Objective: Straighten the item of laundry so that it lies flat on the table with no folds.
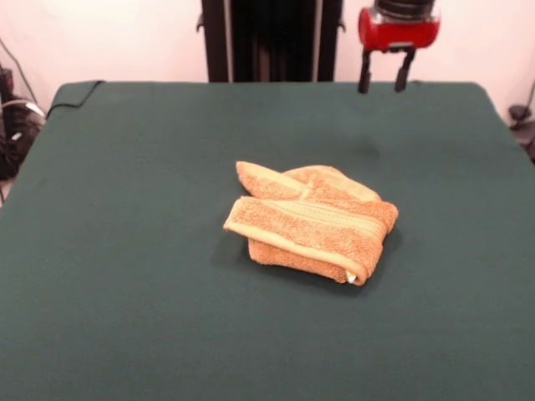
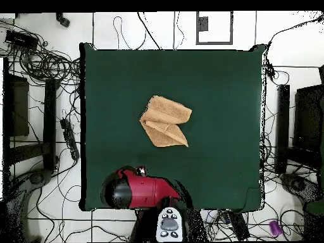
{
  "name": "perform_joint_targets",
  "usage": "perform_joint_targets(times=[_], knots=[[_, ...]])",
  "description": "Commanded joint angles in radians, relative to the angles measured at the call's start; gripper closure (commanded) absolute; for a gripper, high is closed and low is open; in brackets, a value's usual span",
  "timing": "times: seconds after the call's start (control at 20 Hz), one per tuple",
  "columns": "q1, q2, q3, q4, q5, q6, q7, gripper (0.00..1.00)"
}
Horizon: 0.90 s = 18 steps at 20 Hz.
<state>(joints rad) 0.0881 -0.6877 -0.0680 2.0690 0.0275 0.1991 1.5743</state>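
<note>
The orange-tan towel (image 1: 311,220) lies crumpled and folded over itself near the middle of the dark green table (image 1: 125,251). A woven band runs across its top fold and a small white label peeks out at its front right corner. In the overhead view the towel (image 2: 165,121) is a folded bundle at the table's (image 2: 221,95) centre. My gripper (image 1: 384,81) hangs open and empty over the far part of the table, well behind and to the right of the towel. In the overhead view the red arm covers the gripper (image 2: 140,171) near the table's bottom edge.
The black pedestal (image 1: 272,40) stands behind the table's far edge. Cables and dark equipment (image 2: 38,63) lie on the floor around the table on both sides. A black cable (image 1: 75,93) runs over the far left corner.
</note>
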Motion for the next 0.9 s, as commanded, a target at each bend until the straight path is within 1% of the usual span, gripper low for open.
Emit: perform_joint_targets(times=[0.05, 0.2, 0.4, 0.5, 0.6, 0.9], knots=[[0.013, 0.023, 0.011, -0.009, 0.062, -0.028, 0.250, 0.00], [-0.012, -0.011, 0.018, -0.002, 0.049, 0.010, 0.221, 0.00], [-0.005, -0.097, 0.001, -0.015, 0.040, 0.131, 0.186, 0.00], [0.014, -0.139, -0.017, -0.051, 0.035, 0.230, 0.169, 0.00], [0.027, -0.160, -0.025, -0.096, 0.026, 0.309, 0.153, 0.00], [0.005, -0.165, 0.011, -0.114, 0.002, 0.351, 0.115, 0.00]])
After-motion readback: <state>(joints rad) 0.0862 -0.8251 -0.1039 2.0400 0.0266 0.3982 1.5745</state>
